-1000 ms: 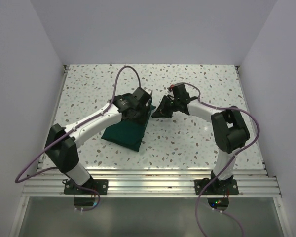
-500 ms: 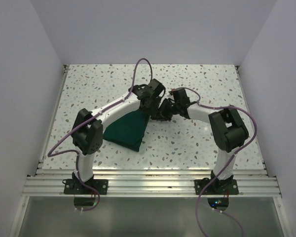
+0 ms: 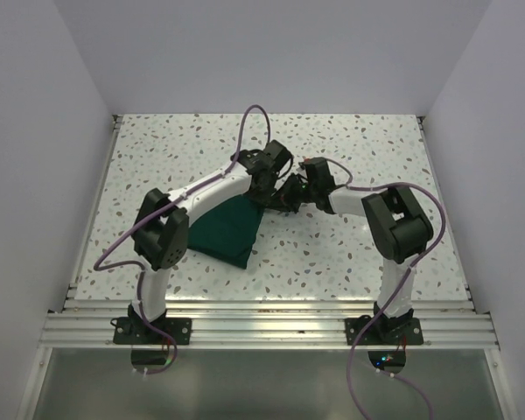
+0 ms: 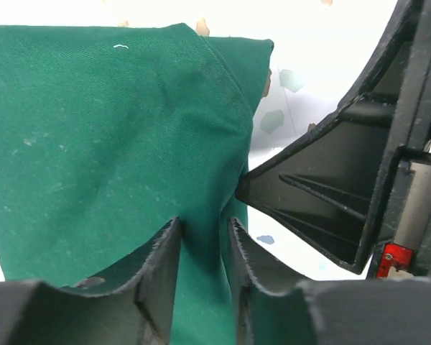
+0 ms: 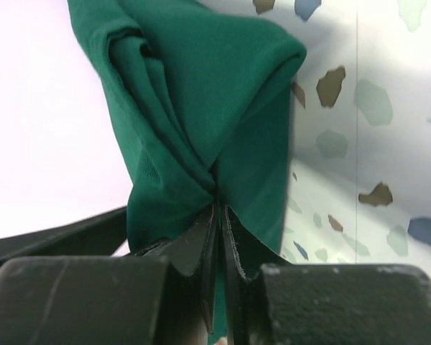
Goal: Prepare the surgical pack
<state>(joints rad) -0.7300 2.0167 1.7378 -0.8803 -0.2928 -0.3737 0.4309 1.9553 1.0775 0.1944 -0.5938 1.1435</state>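
Note:
The surgical pack (image 3: 220, 229), a dark green folded drape, lies left of the table's middle, and its far right corner is lifted. My right gripper (image 3: 286, 194) is shut on that corner, and the right wrist view shows the cloth (image 5: 201, 93) bunched into folds above the pinched jaws (image 5: 219, 205). My left gripper (image 3: 267, 186) sits right beside it. In the left wrist view its fingers (image 4: 205, 226) stand narrow around a ridge of the green cloth (image 4: 108, 136), touching it on both sides. The right gripper's black body (image 4: 330, 194) is close at the right.
The speckled white table (image 3: 359, 157) is walled in white at the left, back and right. An aluminium rail (image 3: 262, 313) carrying both arm bases runs along the near edge. The left arm's purple cable (image 3: 249, 122) arches over the far middle.
My left arm shifted a little at the drape's far right corner beside the right gripper, and its jaws narrowed around a fold. The right gripper crept slightly left, still pinching the corner.

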